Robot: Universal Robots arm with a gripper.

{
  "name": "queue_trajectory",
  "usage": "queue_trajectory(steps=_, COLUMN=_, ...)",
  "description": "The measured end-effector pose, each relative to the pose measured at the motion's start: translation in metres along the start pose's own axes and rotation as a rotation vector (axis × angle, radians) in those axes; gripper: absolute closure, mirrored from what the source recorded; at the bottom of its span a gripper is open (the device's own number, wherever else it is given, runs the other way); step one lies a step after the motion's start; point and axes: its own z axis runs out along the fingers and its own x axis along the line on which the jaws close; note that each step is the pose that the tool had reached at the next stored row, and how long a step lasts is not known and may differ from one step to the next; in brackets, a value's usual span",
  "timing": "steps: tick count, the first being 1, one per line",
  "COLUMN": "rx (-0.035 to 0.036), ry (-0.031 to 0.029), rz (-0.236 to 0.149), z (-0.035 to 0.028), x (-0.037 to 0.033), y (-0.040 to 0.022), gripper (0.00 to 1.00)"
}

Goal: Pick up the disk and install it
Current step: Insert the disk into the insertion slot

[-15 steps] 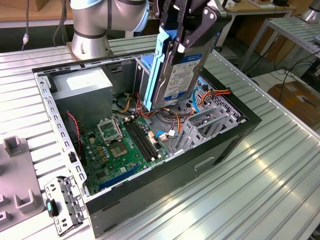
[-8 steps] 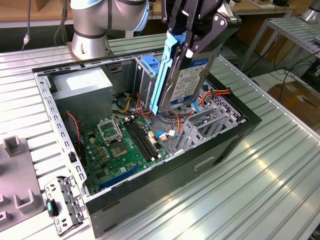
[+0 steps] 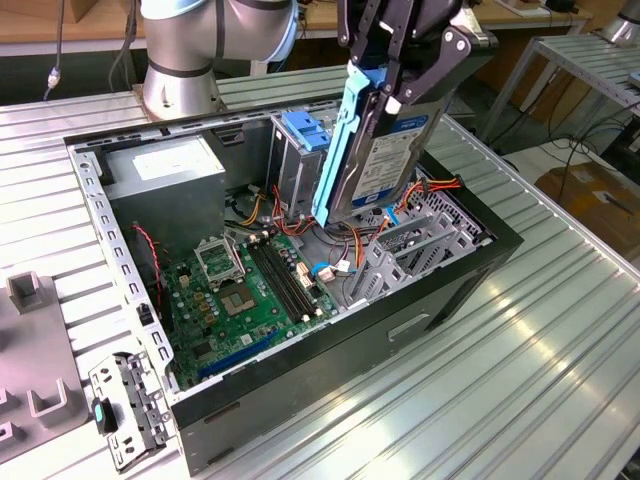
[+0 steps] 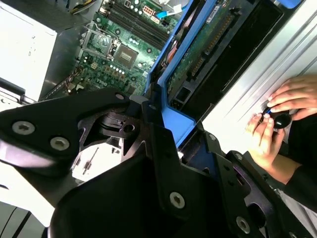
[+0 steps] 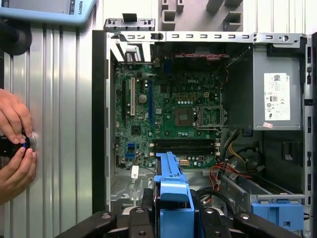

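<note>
One gripper (image 3: 400,85) holds the one disk (image 3: 385,155) on edge (slightly tilted), jaws pinching its upper end, above the open computer case (image 3: 420,320). Inside lie one motherboard (image 3: 250,290) and one power supply (image 3: 165,170). In the first wrist view, a person's two hands (image 5: 14,118) rest on the ribbed metal table (image 5: 64,89) beside the case.

disk (image 3: 385,160): 1 | claw (image 3: 400,85): 1 | computer case (image 3: 400,335): 1 | motherboard (image 3: 250,300): 1 | power supply (image 3: 165,170): 1 | hands (image 5: 12,116): 2
</note>
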Motion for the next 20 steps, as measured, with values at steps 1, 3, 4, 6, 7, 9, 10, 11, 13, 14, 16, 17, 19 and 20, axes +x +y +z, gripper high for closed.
queue_trajectory(steps=1, rx=0.0000, ry=0.0003, rz=0.000, z=0.0000, x=0.0000, y=-0.0025, gripper=0.63)
queue_trajectory(steps=3, rx=0.0000, ry=0.0008, rz=0.000, z=0.0000, x=0.0000, y=-0.0070, gripper=0.63)
queue_trajectory(steps=4, rx=0.0000, ry=0.0008, rz=0.000, z=0.0002, x=0.0000, y=-0.0096, gripper=0.63)
queue_trajectory(steps=6, rx=0.0000, ry=0.0013, rz=0.000, z=0.0004, x=0.0000, y=-0.0152, gripper=0.63)
queue_trajectory(steps=7, rx=0.0000, ry=0.0014, rz=0.000, z=0.0004, x=0.0000, y=-0.0166, gripper=0.63)
queue_trajectory(steps=9, rx=0.0000, ry=0.0019, rz=0.000, z=0.0006, x=-0.0001, y=-0.0214, gripper=0.63)
queue_trajectory(steps=10, rx=0.0000, ry=0.0021, rz=0.000, z=0.0007, x=-0.0001, y=-0.0237, gripper=0.63)
queue_trajectory(steps=11, rx=0.0000, ry=0.0024, rz=0.000, z=0.0008, x=-0.0001, y=-0.0251, gripper=0.63)
queue_trajectory(steps=13, rx=0.0000, ry=0.0029, rz=0.000, z=0.0010, x=-0.0001, y=-0.0283, gripper=0.63)
queue_trajectory(steps=14, rx=0.0000, ry=0.0031, rz=0.000, z=0.0011, x=-0.0001, y=-0.0295, gripper=0.63)
queue_trajectory(steps=16, rx=0.0000, ry=0.0034, rz=0.000, z=0.0013, x=0.0005, y=-0.0310, gripper=0.63)
queue_trajectory(steps=17, rx=0.0000, ry=0.0035, rz=0.000, z=0.0015, x=0.0022, y=-0.0314, gripper=0.63)
queue_trajectory(steps=19, rx=0.0000, ry=0.0034, rz=0.000, z=0.0020, x=0.0067, y=-0.0319, gripper=0.63)
queue_trajectory(steps=20, rx=0.0000, ry=0.0035, rz=0.000, z=0.0022, x=0.0092, y=-0.0322, gripper=0.63)
